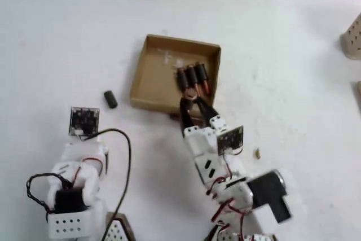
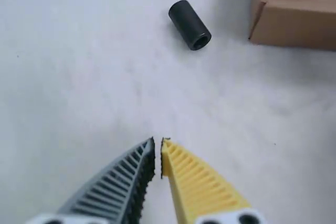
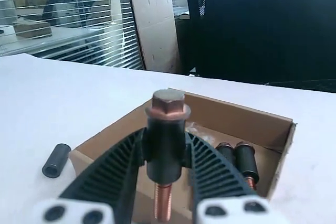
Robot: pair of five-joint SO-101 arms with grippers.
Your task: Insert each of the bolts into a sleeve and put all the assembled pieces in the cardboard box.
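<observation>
One sleeve (image 1: 110, 99) lies loose; right jaws clamp one sleeved bolt (image 3: 166, 145).

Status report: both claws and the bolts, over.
Right claw shut on sleeved bolt, at near wall of cardboard box. Left claw shut, empty, loose sleeve ahead. Assembled pieces in box; nothing blocking.

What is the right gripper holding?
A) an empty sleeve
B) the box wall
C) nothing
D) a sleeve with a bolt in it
D: the right gripper is closed on a sleeve with a bolt sticking out of both ends.
</observation>
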